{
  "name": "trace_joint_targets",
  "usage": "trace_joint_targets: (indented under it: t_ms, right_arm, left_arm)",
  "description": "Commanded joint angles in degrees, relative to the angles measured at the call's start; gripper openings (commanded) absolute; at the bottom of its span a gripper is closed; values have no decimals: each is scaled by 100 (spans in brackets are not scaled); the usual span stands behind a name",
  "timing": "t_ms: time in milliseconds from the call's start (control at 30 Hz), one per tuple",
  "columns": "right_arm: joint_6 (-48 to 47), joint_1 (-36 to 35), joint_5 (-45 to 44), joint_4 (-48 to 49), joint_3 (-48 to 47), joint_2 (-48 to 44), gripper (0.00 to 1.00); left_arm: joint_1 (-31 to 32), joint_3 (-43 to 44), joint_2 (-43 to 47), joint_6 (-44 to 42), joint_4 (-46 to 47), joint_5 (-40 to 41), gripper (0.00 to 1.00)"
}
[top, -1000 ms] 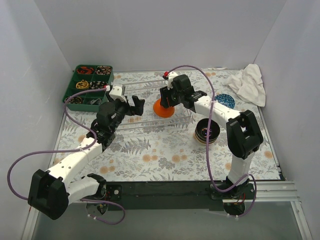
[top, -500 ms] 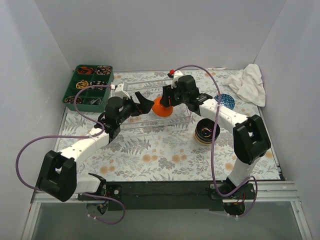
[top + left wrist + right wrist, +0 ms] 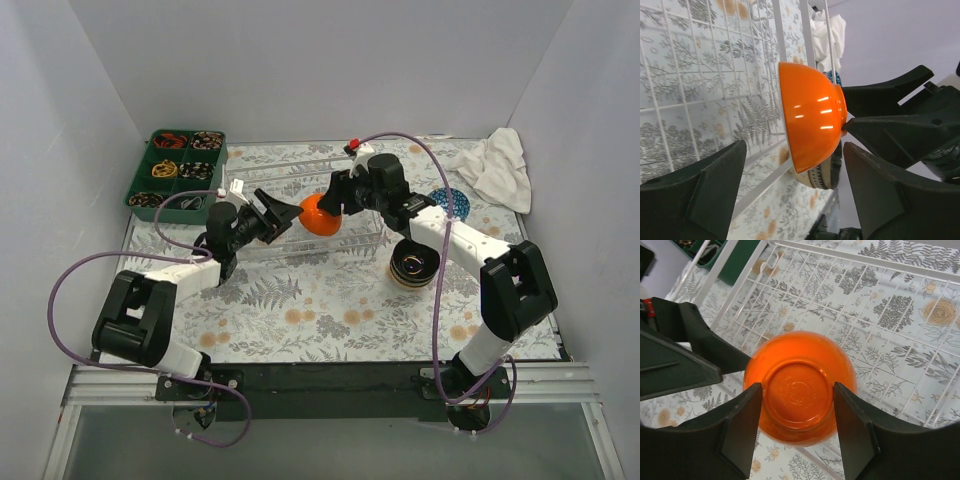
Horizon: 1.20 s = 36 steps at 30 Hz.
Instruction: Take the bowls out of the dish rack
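- Top external: orange bowl (image 3: 320,214) is tipped on its side in the air over the right part of the rack (image 3: 290,188), mouth facing the left arm.
- Right gripper (image 3: 338,205) holds it from behind by the foot ring.
- Right wrist: both fingers (image 3: 742,427) are clamped on either side of the bowl's foot, with the glossy underside facing the camera and the rack grid below it.
- Left gripper (image 3: 283,217) points at the bowl's mouth from the left, just beside it.
- Left wrist: its fingers (image 3: 695,192) are spread wide, one on each side of the bowl, with clear gaps and no contact.
- Left wrist also shows the right gripper's black fingers meeting at the bowl's base.
- Can't tell if the bowl rim touches the rack wires.
- Stack of bowls (image 3: 413,265) sits on the table (image 3: 300,310) just off the rack's right front corner, with a dark one on top.
- Blue bowl (image 3: 452,201) sits on the table behind the right arm, partly hidden.
- White cloth (image 3: 497,165) lies at the far right; green tray (image 3: 185,168) sits at the far left.
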State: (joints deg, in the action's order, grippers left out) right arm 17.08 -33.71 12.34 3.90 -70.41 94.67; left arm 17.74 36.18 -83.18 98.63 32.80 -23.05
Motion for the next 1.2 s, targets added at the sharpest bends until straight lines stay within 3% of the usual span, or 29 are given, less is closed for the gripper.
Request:
trace_joint_targets:
  t_ms: [0,233,333,633,833,1033,1167]
  right_arm:
    - [365,49,374,734,133,-476,14]
    - [699,58,770,1165,353,-555,14]
    - [779,49,849,1244,405,-564,14]
    - [823,58,919,1368,546,-634,18]
    - [788,93,963,1376,678,-871,36]
    - [560,251,832,1246,1020,-1468,62]
    - [156,278,411,798,1187,-2082,71]
  left_arm:
    - [-16,-111,-154,754,1218,-692,75]
    - [-16,-322,-454,1334,2274,-929,65]
    - [-16,-366,-568,1606,2634,-1035,56]
    - [-16,-437,-252,1695,2926,-1044,19]
    - [-25,-402,116,1493,2645,-1009,0]
    - [-16,99,714,448,1258,-939,0]
    - [-16,608,1206,-457,-251,-807,0]
